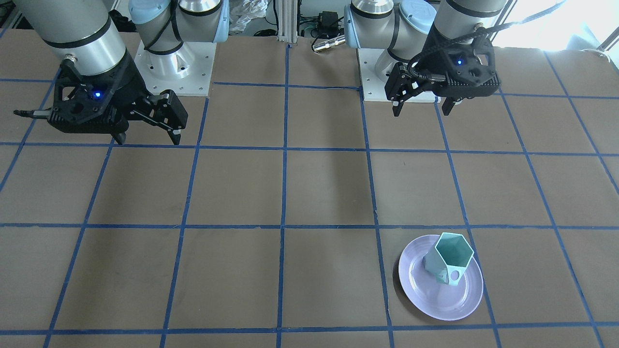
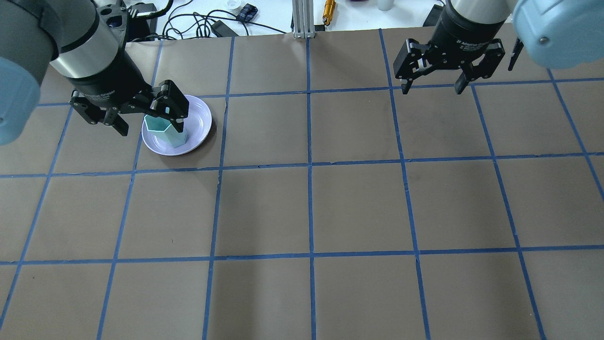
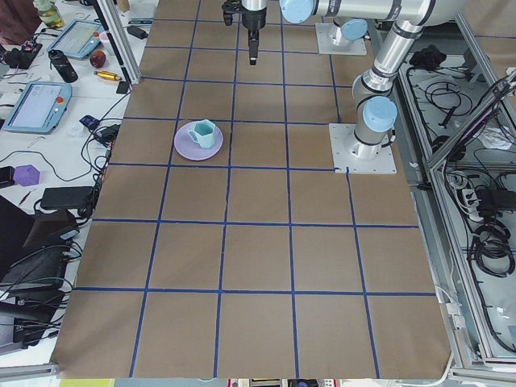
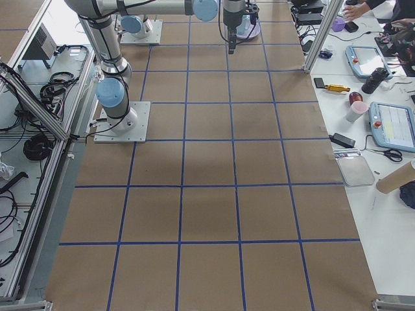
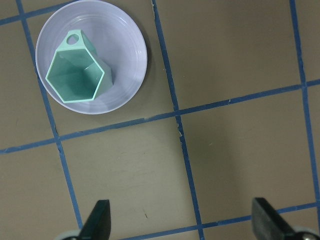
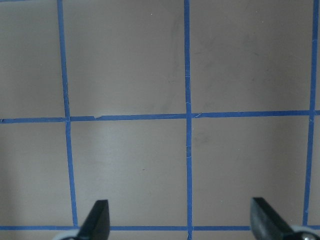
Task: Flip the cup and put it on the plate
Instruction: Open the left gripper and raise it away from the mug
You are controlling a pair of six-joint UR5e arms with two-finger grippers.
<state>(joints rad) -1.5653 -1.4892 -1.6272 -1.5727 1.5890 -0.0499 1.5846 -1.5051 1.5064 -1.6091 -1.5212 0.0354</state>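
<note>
The mint-green cup stands upright, mouth up, on the lavender plate, its handle toward the operators' side. Both also show in the overhead view, the cup and the plate, and in the left wrist view, the cup and the plate. My left gripper is open and empty, high above the table, off to one side of the plate and not touching it. My right gripper is open and empty over bare table, far from the cup.
The table is brown paper with a blue tape grid. The two arm bases stand at the robot's edge. Cables, tablets and small items lie on the white side table beyond the plate's edge of the table.
</note>
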